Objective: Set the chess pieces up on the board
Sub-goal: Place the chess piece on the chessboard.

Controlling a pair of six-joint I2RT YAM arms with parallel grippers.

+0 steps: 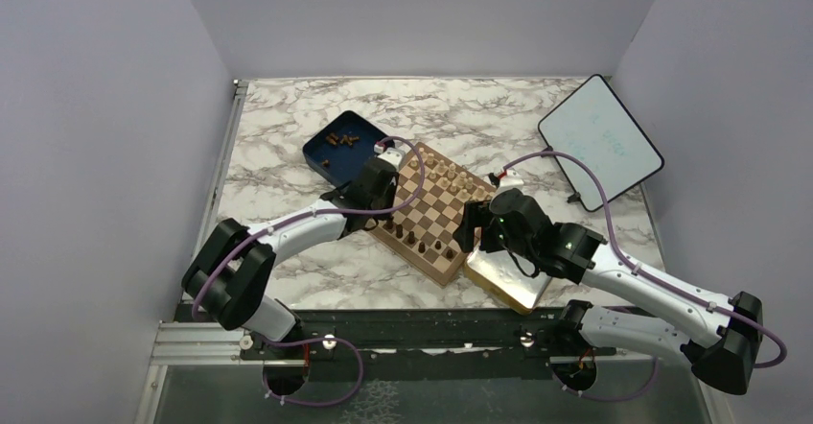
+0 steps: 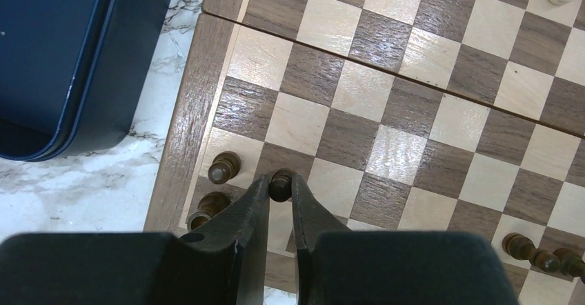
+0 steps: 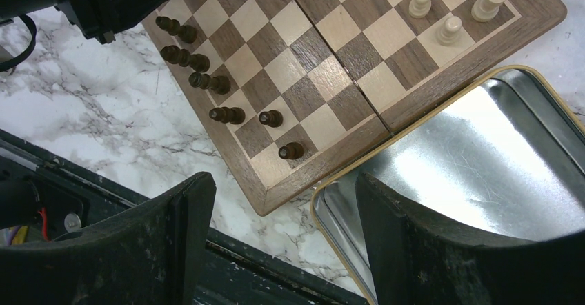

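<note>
One chessman [image 2: 281, 183] in left jaws, one board [image 2: 190, 105]

The board [image 2: 386, 112] is tan-and-brown checked (brown border), the chess pieces [image 2: 224, 168] dark brown, the box [image 2: 62, 56] blue.

A white, grey-veined marble table [image 1: 288, 117] carries a dark blue square box [image 1: 362, 129] at the far left and a white rounded board with a dark rim [image 1: 600, 141] at the far right. A shiny gold-rimmed metal tray [image 3: 483, 181] lies near the front. Pale beige wooden chessmen [image 3: 448, 29] stand upright.
</note>
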